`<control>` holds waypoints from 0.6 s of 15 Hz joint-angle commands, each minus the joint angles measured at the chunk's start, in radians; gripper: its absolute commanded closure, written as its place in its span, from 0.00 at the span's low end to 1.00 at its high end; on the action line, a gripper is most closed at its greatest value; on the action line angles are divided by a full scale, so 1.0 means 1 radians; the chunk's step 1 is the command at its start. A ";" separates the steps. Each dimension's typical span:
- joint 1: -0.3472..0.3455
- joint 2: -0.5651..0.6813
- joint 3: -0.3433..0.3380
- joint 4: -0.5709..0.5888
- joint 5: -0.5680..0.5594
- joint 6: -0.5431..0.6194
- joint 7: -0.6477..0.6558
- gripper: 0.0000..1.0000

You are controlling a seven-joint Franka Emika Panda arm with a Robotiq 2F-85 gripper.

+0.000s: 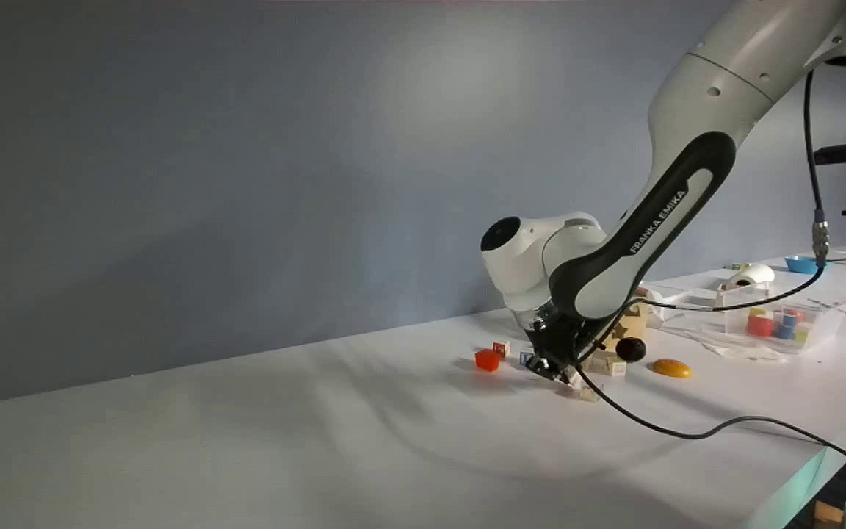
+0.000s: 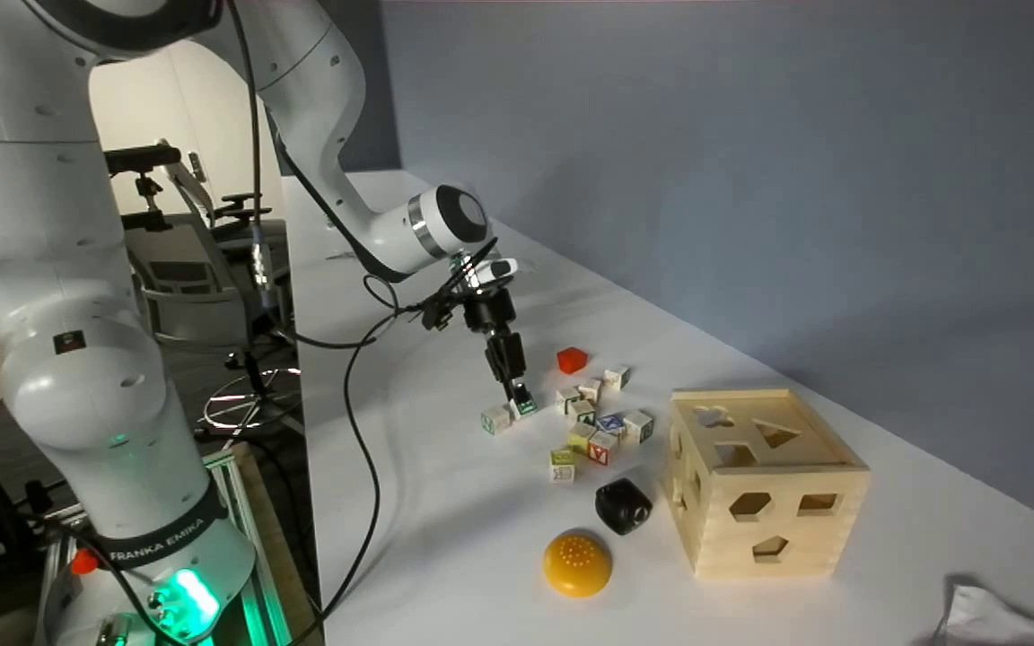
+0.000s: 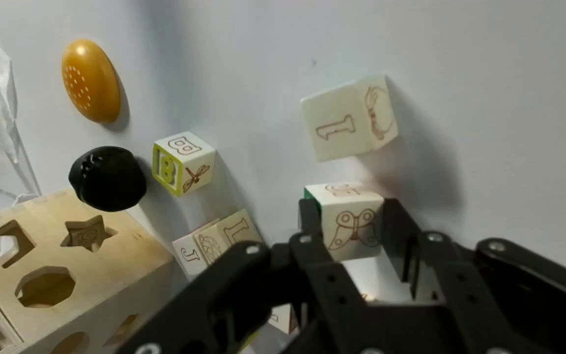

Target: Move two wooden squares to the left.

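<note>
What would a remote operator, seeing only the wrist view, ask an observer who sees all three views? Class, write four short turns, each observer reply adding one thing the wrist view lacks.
Operator: My wrist view shows the gripper holding the butterfly alphabet block. Is any loose piece outside my picture?
Observer: Yes, both exterior views show a red faceted block, across the alphabet-block cluster from the dotted orange-yellow rounded piece.
Operator: Does anything trail from the robot arm that I should mind before moving this block?
Observer: A black cable runs from it and passes over the tabletop in both exterior views; whether it rests there, I cannot tell.
</note>
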 commanded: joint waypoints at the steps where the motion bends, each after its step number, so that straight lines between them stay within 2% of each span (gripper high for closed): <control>1: -0.002 0.030 0.042 0.013 -0.045 -0.073 0.032 0.88; 3: -0.003 0.035 0.054 0.013 -0.064 -0.085 0.021 0.87; 4: -0.004 0.035 0.057 0.011 -0.076 -0.085 0.018 0.77; 5: -0.004 0.037 0.061 0.011 -0.077 -0.092 0.011 0.39; 6: -0.005 0.038 0.062 0.012 -0.082 -0.093 0.010 0.38; 9: -0.008 0.040 0.066 0.011 -0.077 -0.084 -0.007 0.17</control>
